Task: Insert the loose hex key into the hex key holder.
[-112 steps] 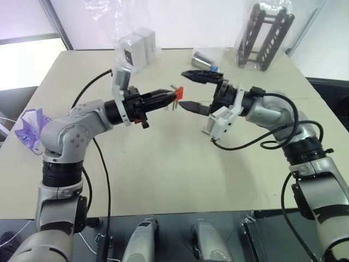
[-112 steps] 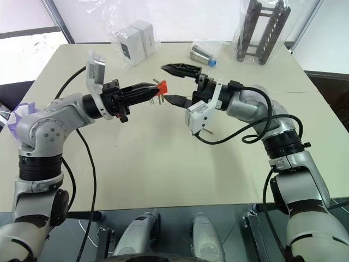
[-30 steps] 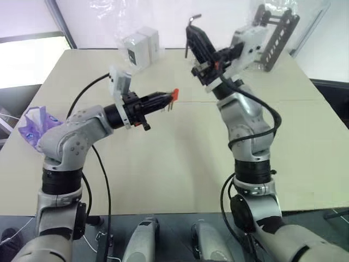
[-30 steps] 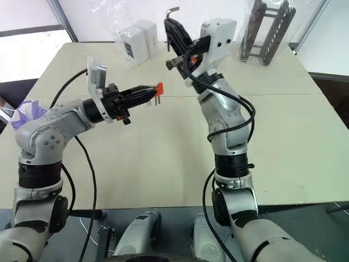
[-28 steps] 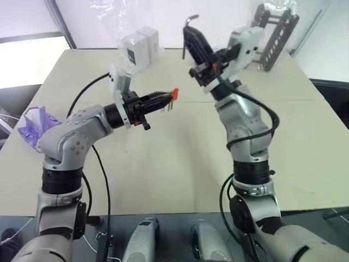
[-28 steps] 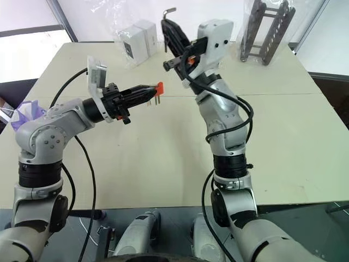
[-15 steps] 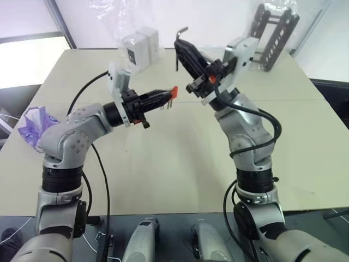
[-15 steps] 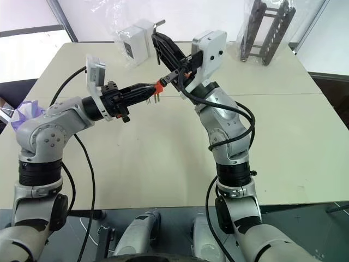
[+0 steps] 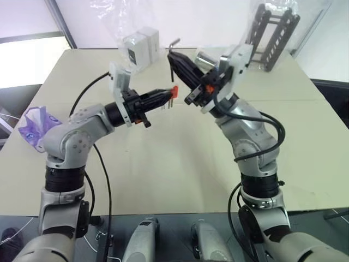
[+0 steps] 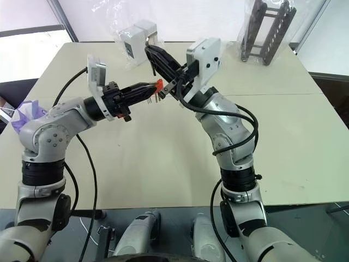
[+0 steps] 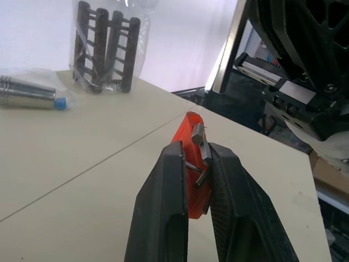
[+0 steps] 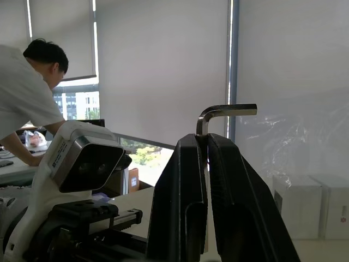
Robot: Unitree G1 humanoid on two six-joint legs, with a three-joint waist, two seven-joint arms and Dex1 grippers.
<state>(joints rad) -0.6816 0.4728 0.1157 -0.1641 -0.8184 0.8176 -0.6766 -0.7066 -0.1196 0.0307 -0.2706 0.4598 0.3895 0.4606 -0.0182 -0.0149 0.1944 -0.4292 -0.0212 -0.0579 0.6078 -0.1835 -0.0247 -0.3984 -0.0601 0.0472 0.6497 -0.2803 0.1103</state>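
Both hands are clamped tight, each on its own piece. Left hand (image 9: 170, 94) pinches the hex key holder (image 9: 174, 91), the red block poking from its fingertips with short keys sticking out, held above the table (image 9: 163, 164). Right hand (image 9: 173, 54) grips the loose hex key (image 12: 218, 117), whose bent end juts past the fingertips. A second ago the right hand stood higher and farther right; now it has dropped in close above the holder, not touching it. The left hasn't budged.
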